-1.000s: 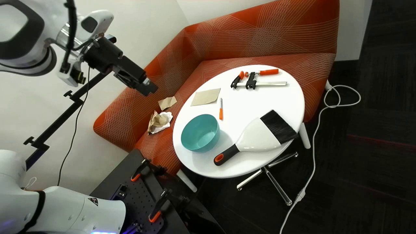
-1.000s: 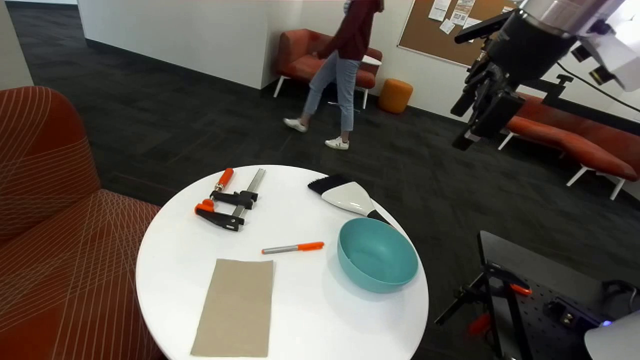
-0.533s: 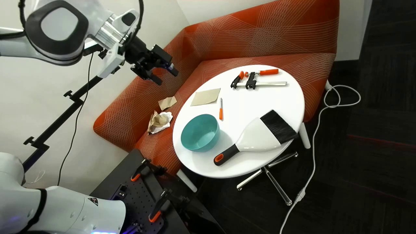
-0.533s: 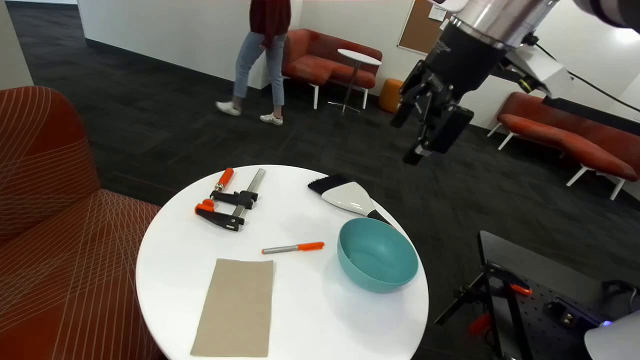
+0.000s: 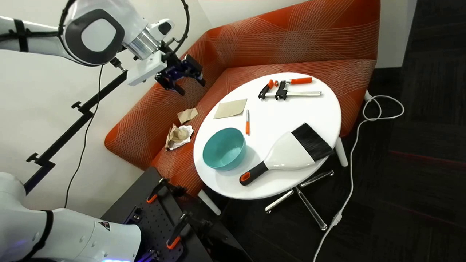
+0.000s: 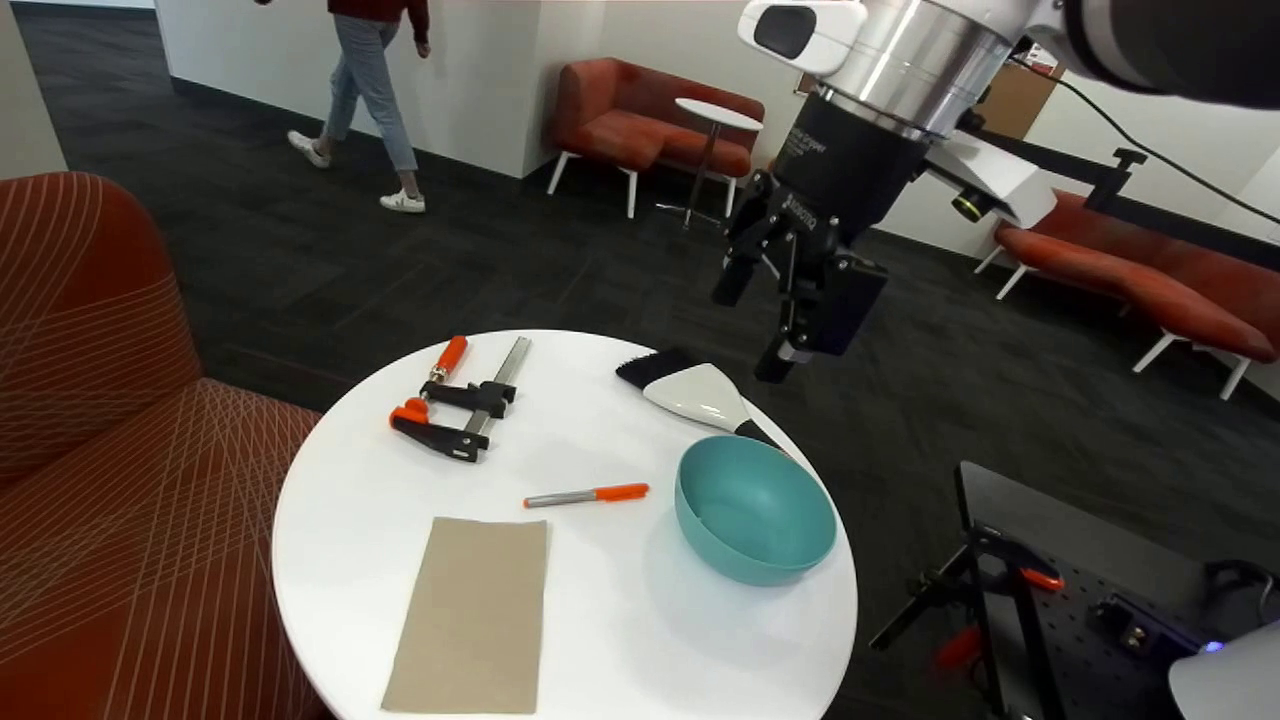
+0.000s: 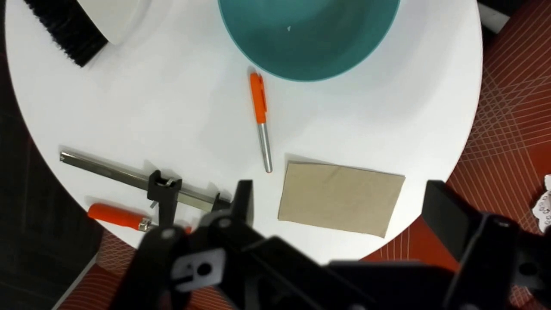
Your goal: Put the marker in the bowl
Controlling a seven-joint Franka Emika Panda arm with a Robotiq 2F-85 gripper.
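The marker, with an orange cap and grey barrel, lies on the white table in both exterior views point(image 5: 247, 123) point(image 6: 586, 495) and in the wrist view point(image 7: 261, 125). The teal bowl stands upright beside its orange end in both exterior views point(image 5: 223, 149) point(image 6: 752, 512); the wrist view cuts off part of the bowl point(image 7: 308, 41). A small pale speck shows inside the bowl. My gripper is open and empty, held well above the table in both exterior views point(image 5: 191, 86) point(image 6: 750, 325). In the wrist view the fingers point(image 7: 340, 189) are wide apart, with the marker beyond them, just right of the left finger's tip.
The white round table point(image 5: 276, 120) also bears a brown paper sheet point(image 6: 470, 615), a bar clamp point(image 6: 465, 405) and a white brush with black bristles point(image 5: 291, 153). A red sofa point(image 5: 291, 43) curves behind the table. Crumpled paper point(image 5: 179, 137) lies on its seat.
My arm has swung toward the table and turned the gripper, which now points down more. Marker, bowl and other table items have not moved. A person in the background walked leftward.
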